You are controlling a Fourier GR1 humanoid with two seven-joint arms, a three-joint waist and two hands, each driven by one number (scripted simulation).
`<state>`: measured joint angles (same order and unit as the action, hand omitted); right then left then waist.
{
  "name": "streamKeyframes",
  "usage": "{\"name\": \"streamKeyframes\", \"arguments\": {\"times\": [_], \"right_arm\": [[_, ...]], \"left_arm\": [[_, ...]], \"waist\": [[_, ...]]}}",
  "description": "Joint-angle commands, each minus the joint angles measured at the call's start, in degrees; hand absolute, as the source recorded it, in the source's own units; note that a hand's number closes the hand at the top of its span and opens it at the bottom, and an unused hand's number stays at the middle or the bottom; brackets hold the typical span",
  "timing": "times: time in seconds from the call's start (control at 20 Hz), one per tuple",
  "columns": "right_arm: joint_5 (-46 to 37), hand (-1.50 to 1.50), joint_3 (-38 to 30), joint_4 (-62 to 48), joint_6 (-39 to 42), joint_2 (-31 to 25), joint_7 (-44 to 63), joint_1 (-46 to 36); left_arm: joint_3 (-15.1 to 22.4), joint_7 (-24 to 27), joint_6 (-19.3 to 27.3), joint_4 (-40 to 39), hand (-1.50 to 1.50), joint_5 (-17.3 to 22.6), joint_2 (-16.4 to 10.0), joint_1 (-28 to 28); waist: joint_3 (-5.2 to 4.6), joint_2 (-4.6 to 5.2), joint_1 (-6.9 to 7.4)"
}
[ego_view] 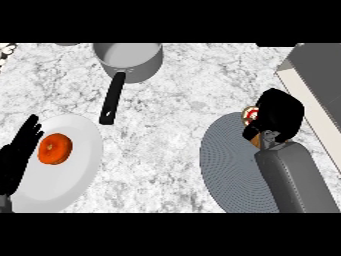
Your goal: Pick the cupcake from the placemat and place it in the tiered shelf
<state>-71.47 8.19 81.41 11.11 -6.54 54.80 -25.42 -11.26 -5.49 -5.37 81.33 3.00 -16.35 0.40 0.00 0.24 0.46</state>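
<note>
White marble bench [165, 150] is filling my feed. Nearest me, at the bench's left edge, the left hand [14, 155] is resting with fingers straight and spread, overlapping the left rim of a white plate [73, 177] that is carrying a round orange food item [55, 148]. Toward the right side, a round grey placemat [228, 160] is lying under the right forearm [298, 182].

Farther out, I am seeing the right hand [280, 115] hanging over the placemat's far rim, its fingers curling down round the cupcake [251, 114]. Only a red-and-white sliver of it is peeking out on the hand's left side, between fingers and thumb. I cannot tell whether it is sitting on the mat or lifted.

Just beyond the hand, the tiered shelf [328, 75] is running along the bench's right edge. At the far edge, a grey pot [129, 57] is standing well apart, its black handle [112, 102] pointing toward me.
</note>
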Motion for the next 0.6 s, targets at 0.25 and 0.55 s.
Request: {"name": "streamKeyframes", "arguments": {"times": [0.25, 0.55], "right_arm": [[-7.3, 1.50, -13.6, -3.9, -5.5, 5.1, 19.9, -17.7], [-9.7, 1.50, -12.7, 5.5, -7.6, 6.5, 25.5, -23.1]], "left_arm": [[0.3, -1.6, 0.4, 0.5, 0.00, -0.5, -0.3, -1.9], [0.9, -2.4, 0.4, 1.3, 0.00, -0.4, 0.9, 0.0]], "waist": [[-0.02, -0.12, 0.63], [-0.02, -0.67, 0.37]]}}
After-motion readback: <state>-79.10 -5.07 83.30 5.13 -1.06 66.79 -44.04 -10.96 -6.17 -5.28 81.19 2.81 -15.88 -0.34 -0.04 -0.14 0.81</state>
